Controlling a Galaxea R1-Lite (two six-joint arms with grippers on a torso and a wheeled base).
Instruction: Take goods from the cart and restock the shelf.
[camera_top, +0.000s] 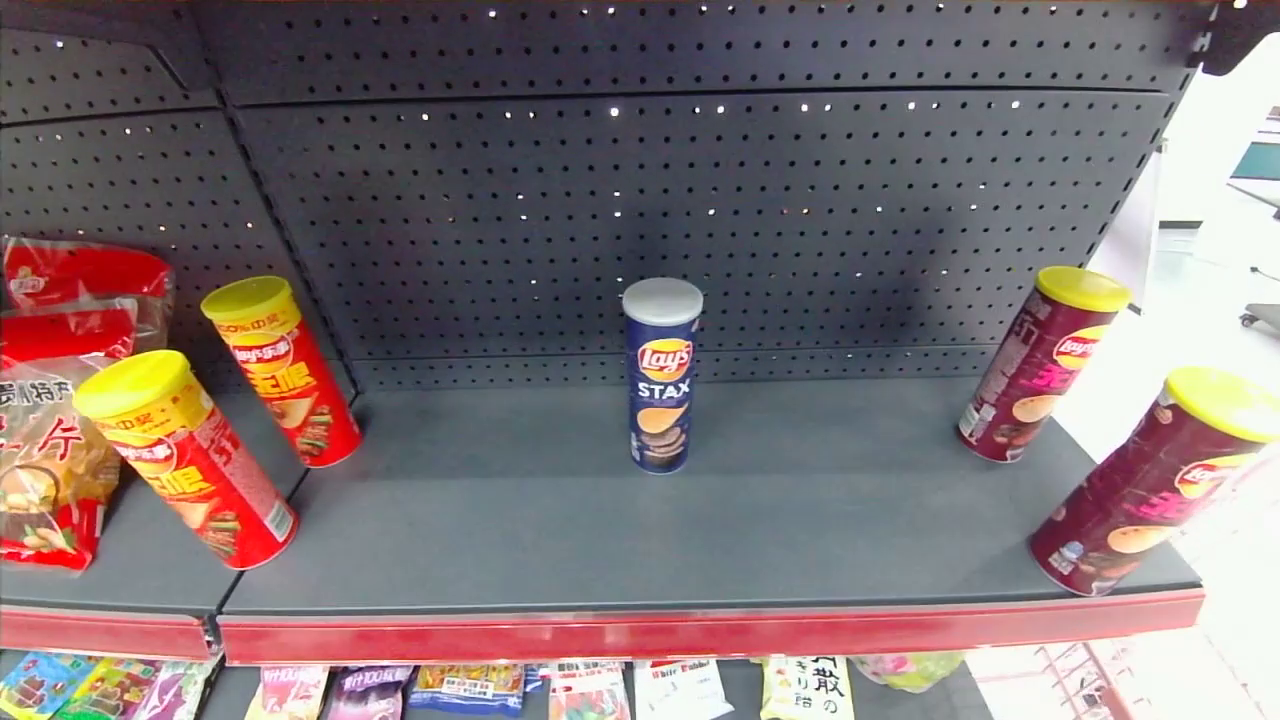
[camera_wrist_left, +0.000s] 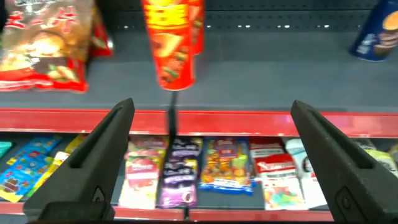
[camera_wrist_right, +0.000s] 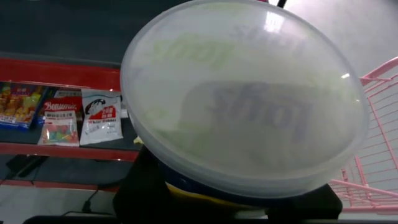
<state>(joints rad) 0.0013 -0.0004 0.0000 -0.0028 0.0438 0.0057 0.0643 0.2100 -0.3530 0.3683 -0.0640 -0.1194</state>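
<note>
The left pincer is hanging wide open, nothing between its dark fingers, facing the red front lip of the dark grey metal shelf, and straight beyond it a red cardboard crisp tube is standing on the shelf, with a dark blue crisp tube standing farther off to one side. The right pincer is clamping a crisp tube with a clear plastic lid, while a pink wire cart is showing just beside it.
</note>
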